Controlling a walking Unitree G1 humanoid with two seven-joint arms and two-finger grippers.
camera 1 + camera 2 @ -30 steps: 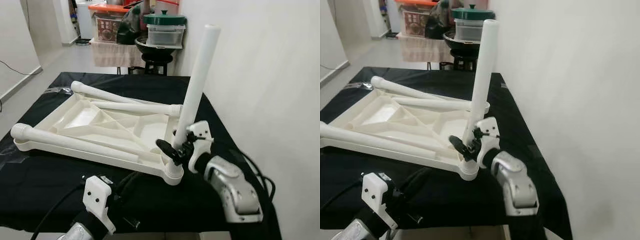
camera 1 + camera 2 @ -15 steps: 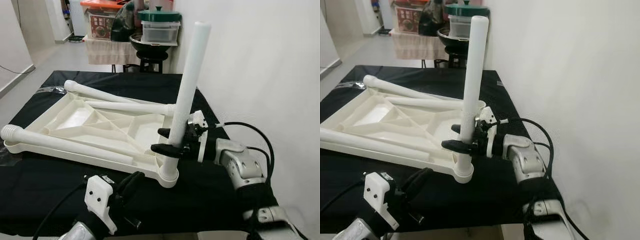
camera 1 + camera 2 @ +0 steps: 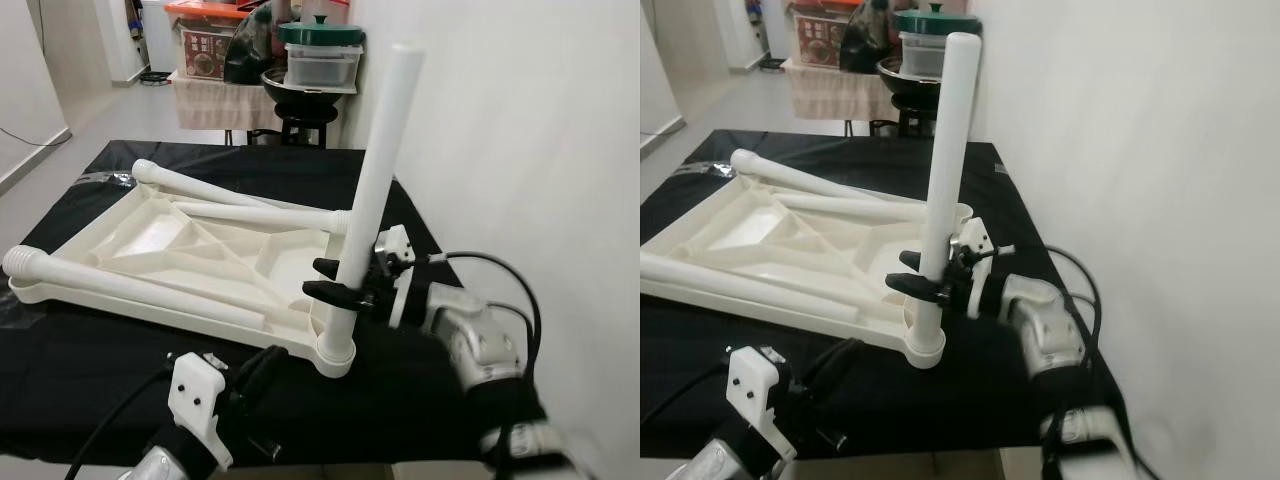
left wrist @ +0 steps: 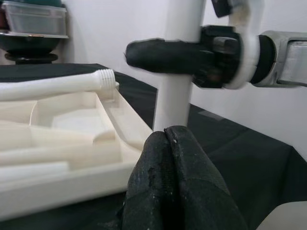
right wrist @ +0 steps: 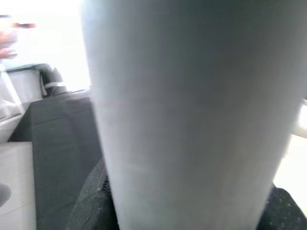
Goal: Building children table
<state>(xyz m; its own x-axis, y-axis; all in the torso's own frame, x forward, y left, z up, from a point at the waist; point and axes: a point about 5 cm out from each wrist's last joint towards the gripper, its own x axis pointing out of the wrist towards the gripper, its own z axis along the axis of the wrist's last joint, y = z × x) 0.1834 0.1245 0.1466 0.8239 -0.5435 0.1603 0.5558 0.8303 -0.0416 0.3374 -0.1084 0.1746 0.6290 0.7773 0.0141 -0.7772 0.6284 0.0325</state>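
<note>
So the white plastic kids' table [image 3: 200, 260] is lying upside down on a tabletop [image 3: 90, 370] draped in black cloth, ribbed underside facing up. One smooth round leg [image 3: 375, 190] stands nearly upright in the corner socket at about 5 o'clock of the frame. The right pincer [image 3: 335, 285] is clamped around that leg low down, one black finger on each side. Three more legs [image 3: 240, 213] with threaded ends lie loose across the frame. The left pincer [image 4: 165, 191] hovers near the socket corner, its rough black fingers pressed together with nothing between them.
</note>
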